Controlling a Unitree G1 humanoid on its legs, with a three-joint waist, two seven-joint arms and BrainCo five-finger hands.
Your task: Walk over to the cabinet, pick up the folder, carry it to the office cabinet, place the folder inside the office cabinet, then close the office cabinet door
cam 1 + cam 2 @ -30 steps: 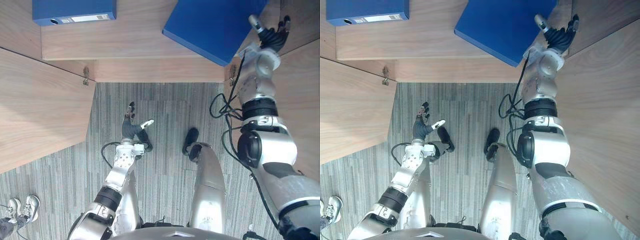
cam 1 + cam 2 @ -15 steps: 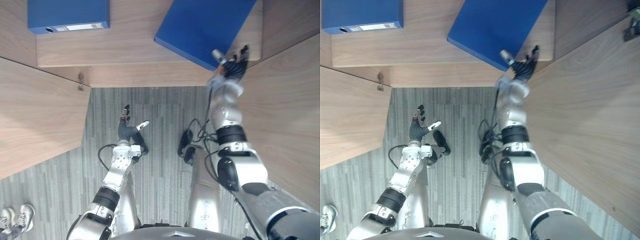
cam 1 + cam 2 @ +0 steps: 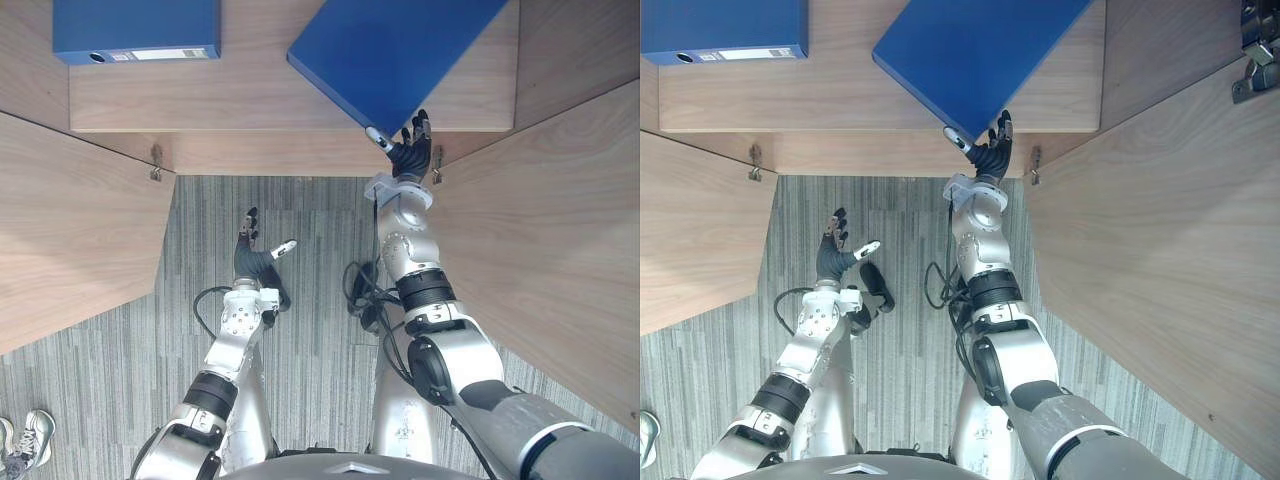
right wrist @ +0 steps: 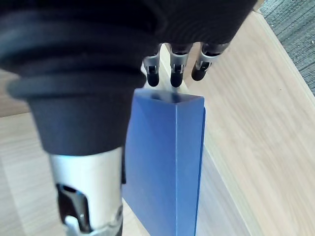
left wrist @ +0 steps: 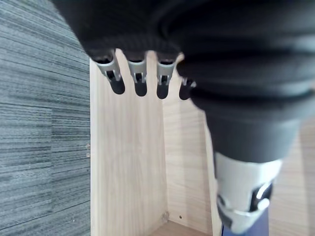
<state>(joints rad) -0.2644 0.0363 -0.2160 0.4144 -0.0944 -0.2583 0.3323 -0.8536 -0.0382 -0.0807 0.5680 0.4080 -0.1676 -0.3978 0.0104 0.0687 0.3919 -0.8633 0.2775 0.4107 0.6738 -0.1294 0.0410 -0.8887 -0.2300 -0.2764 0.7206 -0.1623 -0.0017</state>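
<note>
A large blue folder (image 3: 400, 50) lies askew on the cabinet's wooden shelf (image 3: 250, 95), its near corner pointing toward me. My right hand (image 3: 408, 157) is raised at that corner with straight fingers, the thumb beside the folder's edge; it is open and grips nothing. In the right wrist view the folder (image 4: 167, 162) stands edge-on just below the fingers (image 4: 176, 73). My left hand (image 3: 250, 260) hangs low over the carpet, open and empty, and its fingers (image 5: 140, 81) point at the cabinet's wooden inside.
A second blue folder (image 3: 135, 30) with a white spine label lies at the shelf's far left. Both cabinet doors stand open: left door (image 3: 70, 240), right door (image 3: 560, 230). A person's shoes (image 3: 25, 435) show on the grey carpet at lower left.
My right hand has swung left and down, from beside the right door to the folder's near corner. The tilted folder has shifted a little to the left. The left hand has hardly moved.
</note>
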